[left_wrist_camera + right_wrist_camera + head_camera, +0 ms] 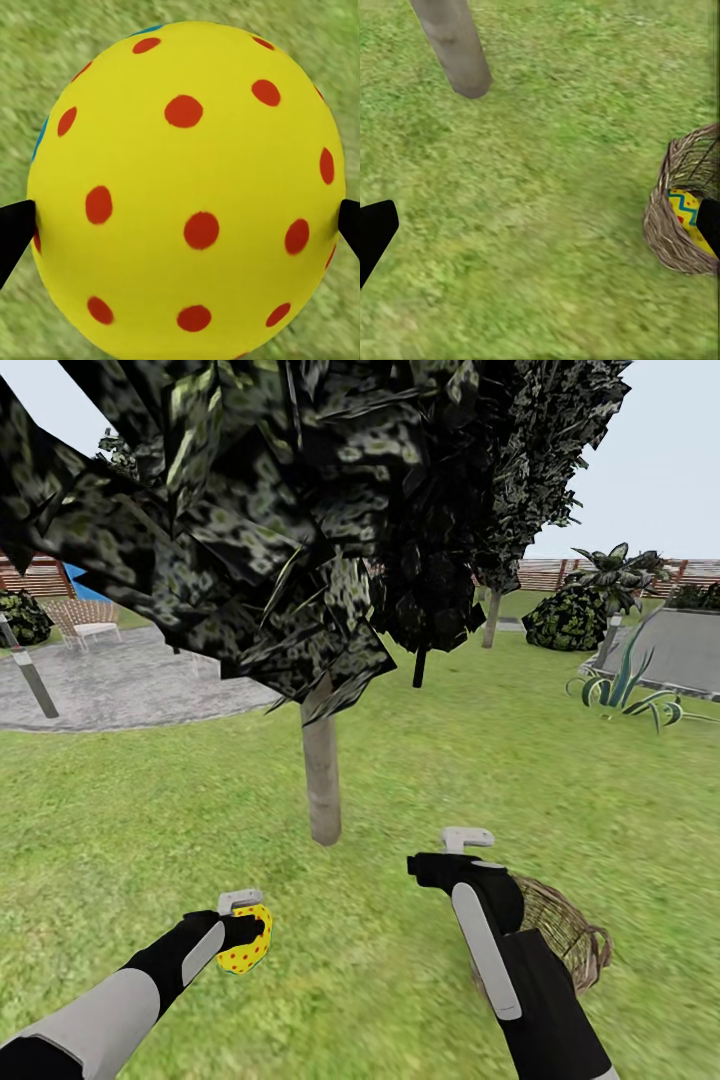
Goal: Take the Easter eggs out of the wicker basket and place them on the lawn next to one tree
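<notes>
While gripping the Easter egg (187,195) tight in the left gripper (245,932), lower softly onto the lawn (400,780) beside the tree (322,780); right gripper (450,857) wide, holding nothing, near wicker basket (679,225).

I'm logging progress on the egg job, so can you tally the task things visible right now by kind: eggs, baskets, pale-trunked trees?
Easter eggs: 2, one held by the left gripper (egg), one in the basket
Wicker basket: 1
Trees with pale trunk: 2
Total: 5
</notes>
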